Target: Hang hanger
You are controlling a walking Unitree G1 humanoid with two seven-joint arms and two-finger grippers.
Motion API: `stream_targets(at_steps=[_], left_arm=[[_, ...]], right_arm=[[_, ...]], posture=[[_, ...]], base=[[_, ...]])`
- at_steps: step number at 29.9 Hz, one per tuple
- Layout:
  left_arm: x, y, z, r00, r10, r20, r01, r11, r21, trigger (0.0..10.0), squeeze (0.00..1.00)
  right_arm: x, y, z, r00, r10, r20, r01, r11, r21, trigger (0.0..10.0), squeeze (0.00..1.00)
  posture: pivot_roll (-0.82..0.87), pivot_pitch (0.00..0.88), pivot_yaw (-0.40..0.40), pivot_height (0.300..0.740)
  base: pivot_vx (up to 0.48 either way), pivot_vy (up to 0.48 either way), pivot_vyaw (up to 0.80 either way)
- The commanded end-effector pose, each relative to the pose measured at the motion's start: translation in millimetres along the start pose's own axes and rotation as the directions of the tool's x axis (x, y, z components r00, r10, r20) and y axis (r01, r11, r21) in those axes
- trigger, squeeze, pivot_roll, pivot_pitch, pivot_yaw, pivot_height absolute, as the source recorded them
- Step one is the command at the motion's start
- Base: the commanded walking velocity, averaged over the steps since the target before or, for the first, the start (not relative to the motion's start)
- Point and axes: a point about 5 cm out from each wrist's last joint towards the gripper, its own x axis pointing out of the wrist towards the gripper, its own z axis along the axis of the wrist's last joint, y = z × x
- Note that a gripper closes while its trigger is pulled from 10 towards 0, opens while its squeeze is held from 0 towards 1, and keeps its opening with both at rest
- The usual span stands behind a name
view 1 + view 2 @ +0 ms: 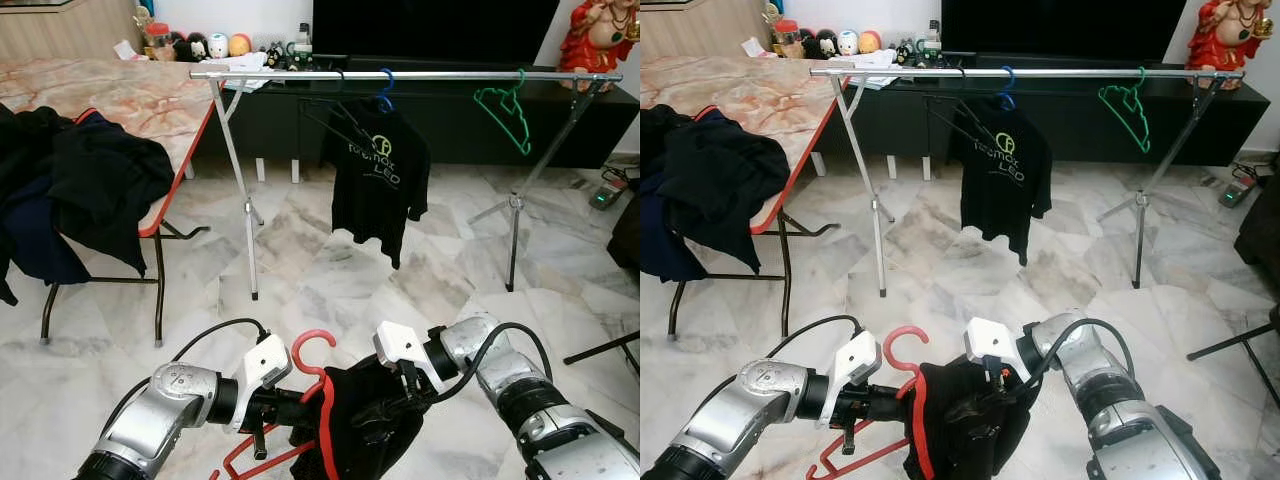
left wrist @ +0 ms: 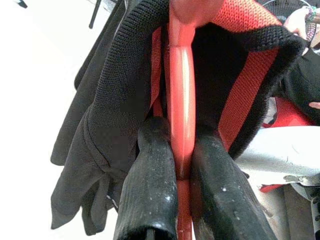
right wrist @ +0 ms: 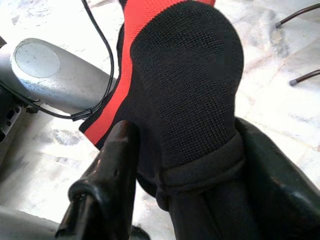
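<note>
Stereo head views: both silver arms reached inward at the bottom of the frame. The left pincer (image 1: 285,410) was clamped on a red hanger (image 1: 322,385), whose hook curled upward at bottom centre. The right pincer (image 1: 385,410) gripped a black garment with red lining (image 1: 365,425) draped on that hanger. Across the upper frame ran a metal clothes rail (image 1: 400,75), carrying a black printed T-shirt (image 1: 380,180) on a blue hanger (image 1: 386,90) and, to the right, an empty green hanger (image 1: 505,115). A marble-topped desk (image 1: 130,95) with dark clothing (image 1: 90,190) heaped on it stood at upper left, on a marble floor (image 1: 320,280).

Left wrist view: the two black fingers (image 2: 150,185) pressed against either side of the red hanger's bar, the garment's knit folds behind.

Right wrist view: the fingers (image 3: 112,165) pinched a rolled black hem, with the left arm's silver casing (image 3: 55,75) at upper left.
</note>
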Motion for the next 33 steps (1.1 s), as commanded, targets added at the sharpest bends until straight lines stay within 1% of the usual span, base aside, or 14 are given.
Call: stream_targets(at_steps=[1,7,14,25,29,30,33], left_arm=[[0.4,0.3,15.7,0.999,-0.011,0.051,0.008,0.998,0.056,10.0,0.00],[0.9,0.7,15.9,0.999,-0.010,0.051,0.007,0.998,0.057,10.0,0.00],[1.0,1.5,16.1,0.999,-0.007,0.047,0.004,0.998,0.059,10.0,0.00],[1.1,3.3,16.9,0.999,-0.001,0.044,-0.002,0.997,0.071,10.0,0.00],[0.9,5.8,17.1,0.999,0.025,0.031,-0.027,0.996,0.080,10.0,0.00],[0.1,8.1,17.1,0.999,0.045,0.025,-0.047,0.995,0.091,10.0,0.00],[-0.8,9.4,17.8,0.998,0.053,0.026,-0.056,0.994,0.095,10.0,0.00]], right_arm=[[3.6,2.1,-3.7,1.000,0.006,0.006,-0.006,1.000,0.024,0.0,0.00],[2.2,2.0,-4.8,1.000,0.001,-0.004,-0.001,1.000,0.025,0.0,0.00],[2.2,1.2,-4.6,1.000,-0.019,0.009,0.019,0.999,0.033,0.0,0.00],[1.9,1.3,-5.2,1.000,-0.013,0.009,0.013,0.999,0.049,0.0,0.00],[1.5,3.9,-8.6,1.000,0.005,-0.004,-0.005,0.998,0.055,0.0,0.00],[1.8,4.9,-9.7,1.000,0.013,-0.003,-0.012,0.998,0.060,0.0,0.00],[2.0,5.5,-10.3,1.000,0.020,-0.005,-0.019,0.998,0.063,0.0,0.00]], posture=[[0.07,0.103,-0.029,0.740],[0.07,0.102,-0.031,0.740],[0.07,0.102,-0.028,0.740],[0.07,0.100,-0.025,0.740],[0.07,0.098,-0.028,0.740],[0.07,0.096,-0.029,0.740],[0.07,0.095,-0.029,0.740]], base=[[0.000,0.000,0.00],[0.000,0.000,0.00],[0.000,0.000,0.00],[0.000,0.000,0.00],[0.000,0.000,0.00],[0.000,0.000,0.00],[0.000,0.000,0.00]])
